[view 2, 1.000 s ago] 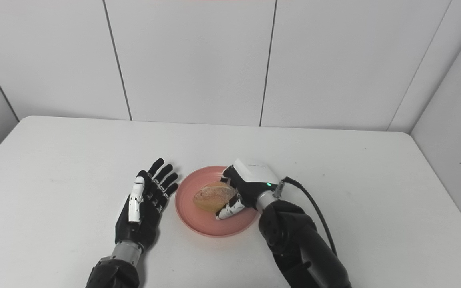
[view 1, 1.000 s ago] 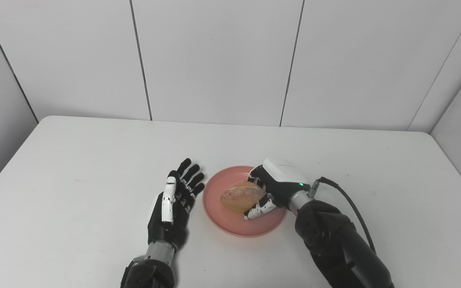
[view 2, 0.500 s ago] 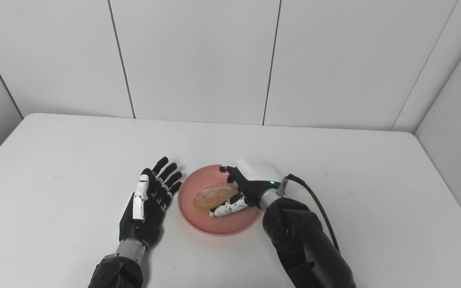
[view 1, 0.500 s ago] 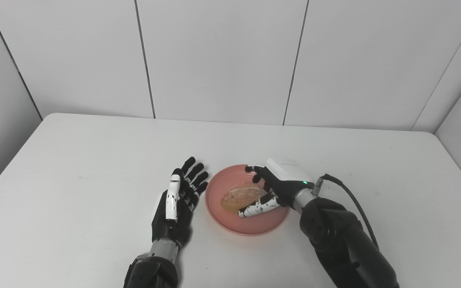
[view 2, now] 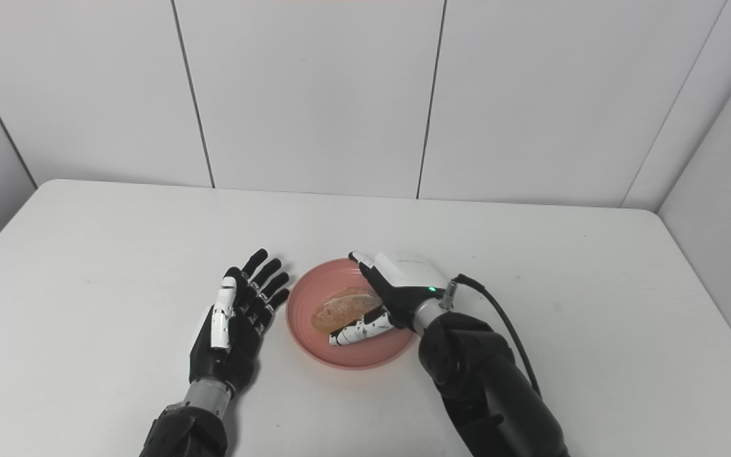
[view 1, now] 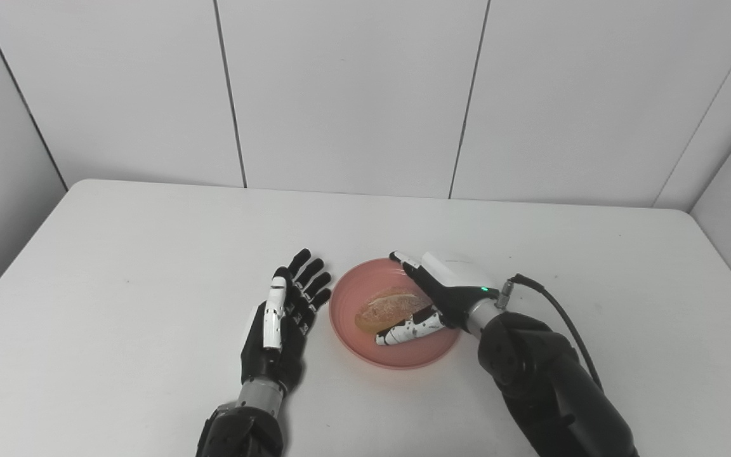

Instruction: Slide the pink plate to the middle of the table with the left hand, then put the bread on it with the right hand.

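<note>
— Two hands to log; nearest first?
— Your left hand point(view 1: 280, 317) lies spread and empty just beside the pink plate point(view 1: 346, 336). Your right hand point(view 1: 432, 304), fingers splayed, flanks the bread roll point(view 1: 386, 306) resting in the plate.
— Room?
— Bare table point(view 1: 150, 254) all round; far edge well apart.
</note>
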Controlling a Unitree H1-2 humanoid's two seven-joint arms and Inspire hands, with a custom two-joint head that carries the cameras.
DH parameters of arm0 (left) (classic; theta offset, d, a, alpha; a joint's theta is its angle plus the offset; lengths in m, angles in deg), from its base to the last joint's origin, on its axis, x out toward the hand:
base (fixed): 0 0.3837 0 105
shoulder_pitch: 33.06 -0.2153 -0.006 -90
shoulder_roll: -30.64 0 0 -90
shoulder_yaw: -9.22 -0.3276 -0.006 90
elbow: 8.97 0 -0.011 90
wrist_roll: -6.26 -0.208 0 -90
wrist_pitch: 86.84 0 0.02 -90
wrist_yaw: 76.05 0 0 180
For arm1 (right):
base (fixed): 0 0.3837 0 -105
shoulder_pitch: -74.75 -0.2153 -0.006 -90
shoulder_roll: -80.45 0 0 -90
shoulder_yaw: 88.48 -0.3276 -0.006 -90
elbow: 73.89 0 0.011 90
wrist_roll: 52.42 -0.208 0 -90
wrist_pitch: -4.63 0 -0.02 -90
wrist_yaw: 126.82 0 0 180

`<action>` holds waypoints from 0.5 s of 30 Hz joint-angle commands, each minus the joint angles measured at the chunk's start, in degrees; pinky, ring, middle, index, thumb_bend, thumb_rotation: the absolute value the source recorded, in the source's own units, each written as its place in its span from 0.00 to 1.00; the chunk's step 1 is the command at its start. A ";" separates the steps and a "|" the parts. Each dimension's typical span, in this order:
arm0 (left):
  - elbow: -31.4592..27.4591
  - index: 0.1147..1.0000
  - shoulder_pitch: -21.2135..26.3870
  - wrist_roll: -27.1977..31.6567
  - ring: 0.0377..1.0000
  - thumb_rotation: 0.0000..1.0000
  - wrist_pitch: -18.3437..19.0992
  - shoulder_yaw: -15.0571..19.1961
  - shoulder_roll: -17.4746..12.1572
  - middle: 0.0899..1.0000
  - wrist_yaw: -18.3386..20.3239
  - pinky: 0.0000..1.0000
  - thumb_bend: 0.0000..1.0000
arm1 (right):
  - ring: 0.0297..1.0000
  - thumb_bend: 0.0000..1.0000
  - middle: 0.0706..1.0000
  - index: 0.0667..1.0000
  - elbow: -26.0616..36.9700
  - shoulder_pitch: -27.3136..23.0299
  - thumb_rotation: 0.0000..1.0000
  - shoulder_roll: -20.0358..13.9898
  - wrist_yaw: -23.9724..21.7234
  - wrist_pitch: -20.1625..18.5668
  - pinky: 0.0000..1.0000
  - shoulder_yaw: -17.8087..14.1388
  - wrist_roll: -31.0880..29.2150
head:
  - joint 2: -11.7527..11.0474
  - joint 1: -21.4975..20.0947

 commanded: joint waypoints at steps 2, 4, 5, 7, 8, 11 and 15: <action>-0.02 0.85 -0.66 -0.44 0.87 1.00 1.15 -0.20 0.59 0.88 -0.40 0.89 0.39 | 0.94 1.00 0.95 0.98 3.29 -2.79 0.59 -0.95 -0.20 0.60 0.88 -0.40 0.55 | -0.19 0.08; 0.20 0.86 -0.60 -0.41 0.87 1.00 0.94 -0.21 0.52 0.88 -0.26 0.89 0.39 | 0.94 1.00 0.96 0.98 4.24 -2.74 0.61 -1.17 -0.44 0.61 0.88 -0.54 0.51 | -0.41 0.04; 0.30 0.86 -0.60 -0.48 0.87 1.00 0.82 -0.18 0.53 0.88 -0.31 0.89 0.39 | 0.95 1.00 0.96 0.98 4.90 -2.66 0.62 -1.24 -0.40 0.69 0.88 -0.78 0.31 | -0.51 0.02; 0.45 0.85 -0.58 -0.56 0.87 1.00 0.70 -0.14 0.51 0.87 -0.37 0.89 0.39 | 0.95 1.00 0.96 0.99 6.16 -2.54 0.64 -1.38 -0.27 0.84 0.88 -1.23 -0.09 | -0.66 0.00; 0.52 0.86 -0.56 -0.56 0.87 1.00 0.67 -0.13 0.49 0.87 -0.35 0.88 0.39 | 0.94 1.00 0.96 0.99 6.71 -2.50 0.64 -1.45 -0.20 0.89 0.87 -1.41 -0.25 | -0.67 0.00; 0.68 0.86 -0.48 -0.15 0.86 1.00 0.76 0.09 0.49 0.87 -0.24 0.88 0.39 | 0.94 1.00 0.97 1.00 9.44 -2.15 0.64 -1.63 -0.11 0.80 0.84 -2.43 -0.90 | -0.91 -0.09; 0.95 0.86 -0.41 -0.18 0.87 1.00 0.54 0.10 0.30 0.88 -0.05 0.89 0.39 | 0.91 1.00 0.95 0.98 12.45 -1.21 0.64 -1.97 0.70 1.23 0.79 -4.42 -2.96 | -1.04 -0.19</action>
